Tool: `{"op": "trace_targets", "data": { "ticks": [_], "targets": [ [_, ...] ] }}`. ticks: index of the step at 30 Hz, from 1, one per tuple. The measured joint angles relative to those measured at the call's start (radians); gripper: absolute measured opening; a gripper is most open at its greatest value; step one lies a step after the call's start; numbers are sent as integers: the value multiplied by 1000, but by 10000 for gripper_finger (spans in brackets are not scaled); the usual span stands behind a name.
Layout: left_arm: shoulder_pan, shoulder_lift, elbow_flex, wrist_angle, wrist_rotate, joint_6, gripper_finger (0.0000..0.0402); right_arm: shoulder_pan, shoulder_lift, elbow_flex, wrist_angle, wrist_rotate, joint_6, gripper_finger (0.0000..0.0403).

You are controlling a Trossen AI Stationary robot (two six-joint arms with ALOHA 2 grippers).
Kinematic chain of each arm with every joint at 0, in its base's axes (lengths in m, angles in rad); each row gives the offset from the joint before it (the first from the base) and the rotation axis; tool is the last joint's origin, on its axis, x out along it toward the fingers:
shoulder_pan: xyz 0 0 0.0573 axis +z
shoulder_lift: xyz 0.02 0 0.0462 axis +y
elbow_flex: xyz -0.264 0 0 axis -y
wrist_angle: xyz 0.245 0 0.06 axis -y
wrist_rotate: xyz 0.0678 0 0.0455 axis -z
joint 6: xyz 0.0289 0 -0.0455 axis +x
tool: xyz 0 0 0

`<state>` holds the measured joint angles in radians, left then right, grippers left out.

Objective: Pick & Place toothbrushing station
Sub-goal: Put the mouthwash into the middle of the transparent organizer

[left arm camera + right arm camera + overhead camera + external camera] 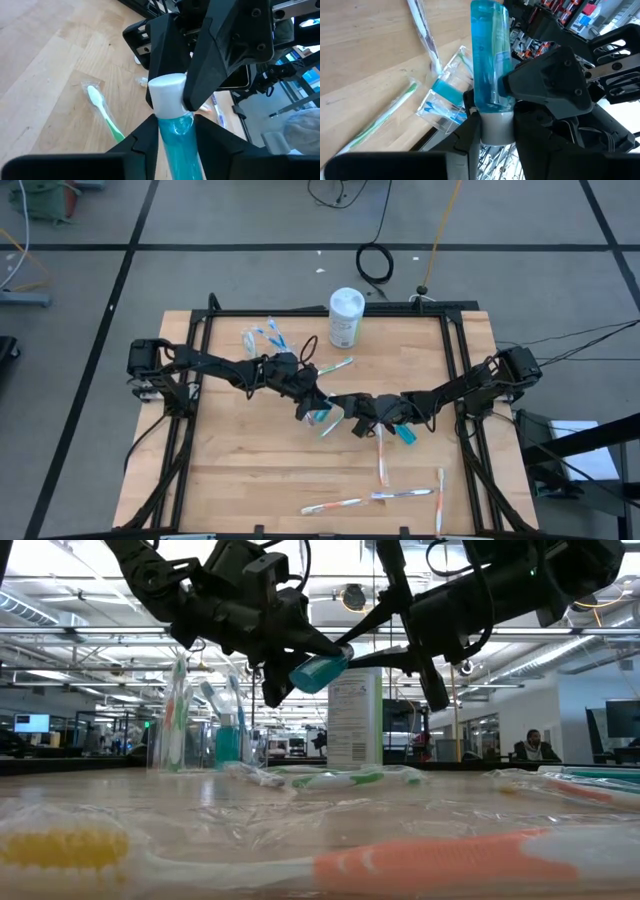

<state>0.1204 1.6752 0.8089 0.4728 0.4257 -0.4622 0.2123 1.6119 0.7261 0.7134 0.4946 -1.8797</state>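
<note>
A small teal-blue tube [320, 670] with a white cap is in the air over the table's middle, held between both grippers. My left gripper [316, 411] comes from the table's left and is shut on the tube's body. My right gripper [350, 420] comes from the right and is shut on its cap. The clear plastic cup [253, 340] stands at the far left with several toothbrushes and a teal tube in it. Another teal tube [405, 434] lies on the table by my right gripper. My left gripper [175, 127] pinches the tube's teal body [175, 137] between its two fingers, just behind the cap. The fingers lie across the tube. The tube is lifted clear of the table and tilted. My right gripper [495, 125] pinches the tube's white cap [495, 129] between its two fingers, coming at the cap end. The teal body [489, 45] sticks out beyond the fingertips toward my left gripper.
A tall white canister [346, 317] stands at the far edge. A green toothbrush [336, 366] lies near it. Several wrapped toothbrushes [381, 460] [335, 505] [439, 498] lie on the near right of the wooden table [240, 470]. Black frame rails run along the table's sides.
</note>
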Motion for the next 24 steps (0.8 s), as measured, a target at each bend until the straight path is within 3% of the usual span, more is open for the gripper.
{"op": "trace_targets", "data": {
  "ticks": [11,24],
  "targets": [
    [0,1,0,1,-6,16,107,-2,0,0,-5,15,104,119],
    [53,-8,0,0,-7,54,108,-2,0,0,17,257,186,154]
  ]
}}
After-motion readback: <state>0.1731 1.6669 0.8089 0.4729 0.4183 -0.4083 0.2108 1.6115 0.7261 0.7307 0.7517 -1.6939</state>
